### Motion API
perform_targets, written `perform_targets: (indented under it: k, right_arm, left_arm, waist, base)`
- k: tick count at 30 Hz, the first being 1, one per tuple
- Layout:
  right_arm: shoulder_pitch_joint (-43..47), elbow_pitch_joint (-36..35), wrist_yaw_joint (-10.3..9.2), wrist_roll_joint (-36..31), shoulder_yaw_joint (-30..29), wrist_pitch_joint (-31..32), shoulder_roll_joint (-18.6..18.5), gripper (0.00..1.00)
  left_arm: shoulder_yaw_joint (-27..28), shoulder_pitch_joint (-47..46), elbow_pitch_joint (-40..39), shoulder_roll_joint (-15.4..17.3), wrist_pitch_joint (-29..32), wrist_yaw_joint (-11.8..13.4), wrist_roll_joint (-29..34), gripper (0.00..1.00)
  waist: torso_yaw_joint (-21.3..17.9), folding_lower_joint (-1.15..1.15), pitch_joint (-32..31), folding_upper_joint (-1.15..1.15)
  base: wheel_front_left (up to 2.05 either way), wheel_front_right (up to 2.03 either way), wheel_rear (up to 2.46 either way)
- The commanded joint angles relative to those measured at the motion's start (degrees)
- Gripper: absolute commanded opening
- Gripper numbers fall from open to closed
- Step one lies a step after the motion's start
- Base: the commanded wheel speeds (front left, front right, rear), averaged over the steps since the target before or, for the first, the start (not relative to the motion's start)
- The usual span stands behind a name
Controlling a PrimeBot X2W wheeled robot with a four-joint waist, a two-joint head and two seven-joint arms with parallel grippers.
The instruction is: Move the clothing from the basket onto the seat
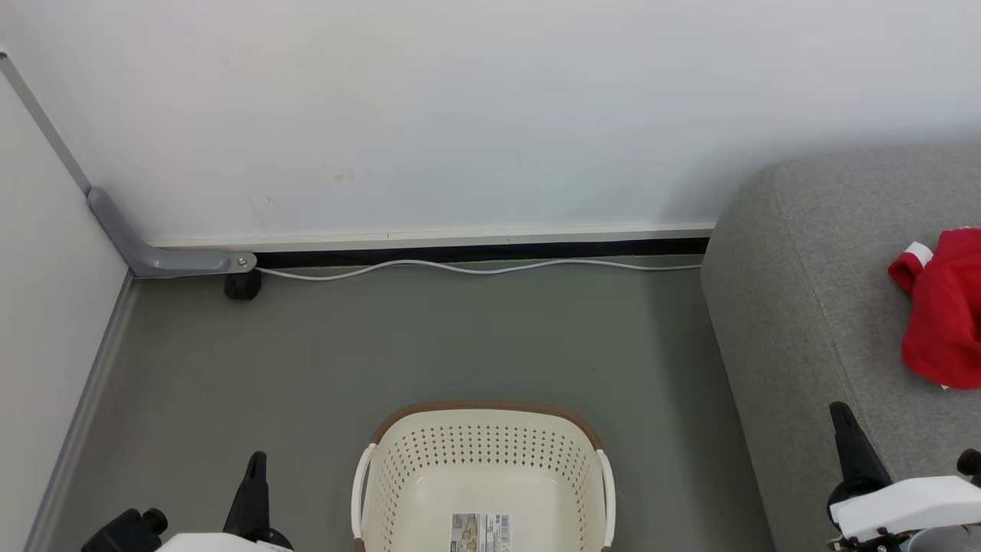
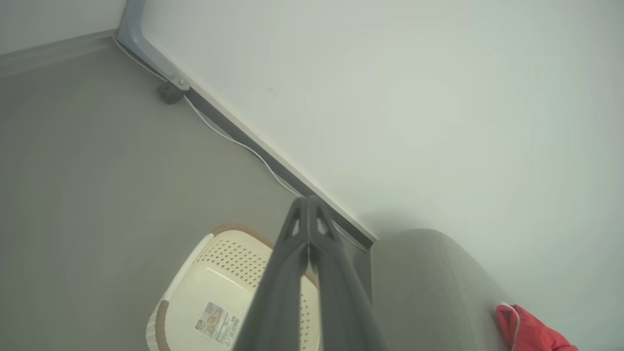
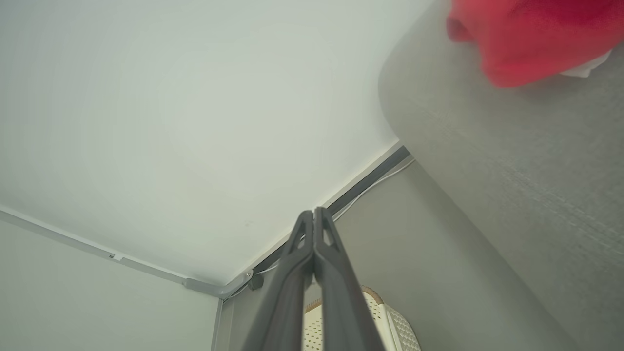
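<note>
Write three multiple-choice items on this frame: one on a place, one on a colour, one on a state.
1. Where is the clothing? A in the basket; B on the seat; C on the floor.
2. What colour is the basket's rim? A brown; B blue; C green.
3. How are the left gripper and right gripper? A both shut; B both open; C left open, right shut.
Key: 1 B, the red heap lies on the grey cushion. 2 A, a brown band tops the cream wall. 3 A, each wrist view shows the fingers pressed together.
</note>
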Motion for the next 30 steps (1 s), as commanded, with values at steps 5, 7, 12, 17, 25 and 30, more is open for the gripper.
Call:
perform_targets:
  k: [5, 7, 12, 17, 25, 30]
  right_arm:
    - [-2.3, -2.0, 0.11, 3.8, -0.7, 1.2, 0.0, 0.00]
    - [-2.3, -2.1, 0.11, 4.9, -1.0, 1.5, 0.1, 0.00]
    - [-2.4, -2.4, 0.12, 7.5, -1.7, 2.4, 0.6, 0.00]
    - [-2.5, -2.7, 0.12, 10.2, -2.4, 3.2, 1.1, 0.00]
    - [-2.6, -3.1, 0.13, 14.5, -3.5, 4.6, 1.9, 0.00]
    - [-2.7, -3.4, 0.14, 16.7, -4.1, 5.3, 2.3, 0.00]
  left_arm:
    - [1.7, -3.8, -1.8, 0.7, 1.0, -0.9, -4.3, 0.00]
    - [1.9, -4.0, -1.8, 0.7, 1.3, -1.0, -5.5, 0.00]
    - [2.3, -4.4, -2.0, 0.7, 2.2, -1.3, -8.6, 0.00]
    - [2.7, -4.8, -2.1, 0.8, 3.0, -1.6, -11.8, 0.00]
    - [3.4, -5.5, -2.4, 0.8, 4.4, -2.1, -16.7, 0.00]
    - [3.7, -5.9, -2.5, 0.8, 5.0, -2.3, -19.2, 0.00]
  waist:
    - [0.0, 0.00, 0.0, 0.00]
    - [-0.1, 0.00, 0.0, 0.00]
    - [-0.1, 0.00, 0.0, 0.00]
    - [-0.1, 0.00, 0.0, 0.00]
    - [-0.2, 0.00, 0.0, 0.00]
    - [-0.2, 0.00, 0.0, 0.00]
  base:
    - [0.00, 0.00, 0.00]
    - [0.00, 0.00, 0.00]
    - [0.00, 0.00, 0.00]
    - [0.00, 0.00, 0.00]
    - [0.00, 0.00, 0.00]
    - [0.00, 0.00, 0.00]
